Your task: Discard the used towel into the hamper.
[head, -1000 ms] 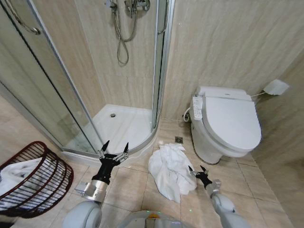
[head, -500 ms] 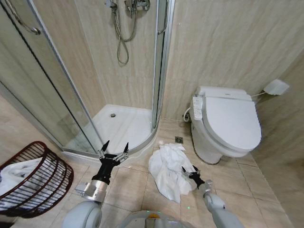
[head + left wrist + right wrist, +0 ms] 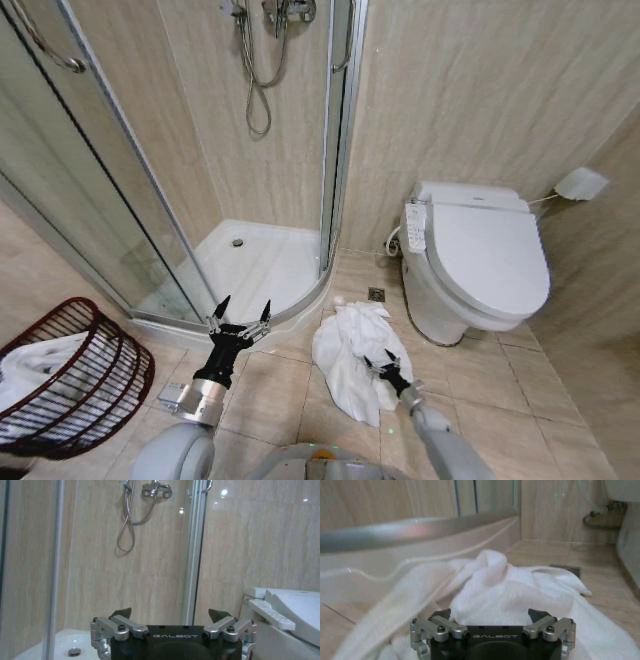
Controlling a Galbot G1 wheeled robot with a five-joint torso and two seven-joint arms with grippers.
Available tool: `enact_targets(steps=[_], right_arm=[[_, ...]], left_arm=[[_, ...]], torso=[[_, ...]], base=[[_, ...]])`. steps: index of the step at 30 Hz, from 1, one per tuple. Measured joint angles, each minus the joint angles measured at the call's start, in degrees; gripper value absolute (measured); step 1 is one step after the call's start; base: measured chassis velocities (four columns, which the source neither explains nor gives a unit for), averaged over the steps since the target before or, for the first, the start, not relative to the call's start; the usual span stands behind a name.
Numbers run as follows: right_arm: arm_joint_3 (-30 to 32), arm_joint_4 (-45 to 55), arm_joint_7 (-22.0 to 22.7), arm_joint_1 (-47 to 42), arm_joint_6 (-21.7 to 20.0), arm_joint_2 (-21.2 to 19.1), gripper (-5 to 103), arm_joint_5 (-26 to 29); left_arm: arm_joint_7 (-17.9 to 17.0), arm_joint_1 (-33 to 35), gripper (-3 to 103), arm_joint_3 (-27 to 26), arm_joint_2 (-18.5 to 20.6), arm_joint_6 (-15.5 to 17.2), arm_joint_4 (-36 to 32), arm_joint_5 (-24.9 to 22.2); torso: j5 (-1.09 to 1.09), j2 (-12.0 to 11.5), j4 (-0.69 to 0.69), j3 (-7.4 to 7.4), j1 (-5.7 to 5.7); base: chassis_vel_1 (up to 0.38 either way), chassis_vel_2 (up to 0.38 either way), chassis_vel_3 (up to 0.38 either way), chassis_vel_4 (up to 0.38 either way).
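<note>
One hamper (image 3: 72,375), tilted on the floor tiles at far left, already holds white cloth. My left gripper (image 3: 239,319) is raised in front of the shower tray (image 3: 255,262), fingers spread wide, holding nothing. My right gripper (image 3: 381,363) is low at the near edge of the used towel (image 3: 352,352), which lies crumpled on the floor between the shower tray and the toilet (image 3: 478,259); its fingers are spread against the cloth, not clamped.

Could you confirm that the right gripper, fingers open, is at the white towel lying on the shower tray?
Not quite: the white towel lies on the floor tiles between the shower tray and the toilet, as the head view shows. The right gripper, fingers open, is indeed at it.
</note>
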Motion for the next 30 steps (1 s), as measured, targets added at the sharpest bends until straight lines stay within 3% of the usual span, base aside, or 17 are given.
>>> enact_targets(steps=[1, 7, 13, 18, 21, 24, 26, 29, 30], right_arm=[[0.0, 0.0, 3.0, -0.1, -0.7, 0.0, 100, -2.8], [0.4, -0.4, 5.0, -0.5, -2.5, -1.5, 100, -3.7], [3.9, -6.1, 4.3, 0.9, 2.6, -1.1, 100, -11.1], [3.3, -6.3, 7.1, 0.9, 2.0, -1.9, 100, -13.8], [3.4, -6.4, 7.1, 1.1, 1.5, -2.4, 100, -13.1], [4.0, -5.9, 4.0, 1.1, 0.9, -2.9, 100, -9.9], [5.3, -4.9, -0.4, 0.9, -0.2, -3.3, 100, -7.1], [5.8, -4.0, -1.5, 0.9, -1.6, -3.2, 100, -3.6], [5.7, -3.7, -1.5, 0.9, -2.4, -3.1, 95, -2.5]], left_arm=[[0.0, 0.0, 100, 0.0, 0.0, 0.0, 0.0, 0.0], [0.0, 0.0, 100, 0.0, 0.0, 0.0, 0.0, 0.0], [0.0, 0.0, 100, 0.0, 0.0, 0.0, 0.0, 0.0], [0.0, 0.0, 100, 0.0, 0.0, 0.0, 0.0, 0.0], [0.0, 0.0, 100, 0.0, 0.0, 0.0, 0.0, 0.0], [0.0, 0.0, 100, 0.0, 0.0, 0.0, 0.0, 0.0], [0.0, 0.0, 100, 0.0, 0.0, 0.0, 0.0, 0.0], [0.0, 0.0, 100, 0.0, 0.0, 0.0, 0.0, 0.0], [0.0, 0.0, 100, 0.0, 0.0, 0.0, 0.0, 0.0]], torso=[[-0.02, 0.0, 0.00, 0.00, 0.00], [-0.04, 0.0, -0.02, 0.00, 0.00], [-0.01, 0.0, -0.01, 0.00, 0.00], [-0.02, 0.0, -0.01, 0.00, 0.00], [0.01, 0.0, -0.01, 0.00, 0.00], [-0.01, 0.0, -0.01, 0.00, 0.00], [-0.02, 0.0, -0.01, 0.00, 0.00], [-0.01, 0.0, -0.01, 0.00, 0.00], [-0.01, 0.0, -0.01, 0.00, 0.00]], base=[[0.000, 0.000, 0.000, 0.000], [0.000, 0.000, 0.000, 0.000], [0.000, 0.000, 0.000, 0.000], [0.000, 0.000, 0.000, 0.000], [0.000, 0.000, 0.000, 0.000], [0.000, 0.000, 0.000, 0.000], [0.000, 0.000, 0.000, 0.000], [0.000, 0.000, 0.000, 0.000], [0.000, 0.000, 0.000, 0.000]])
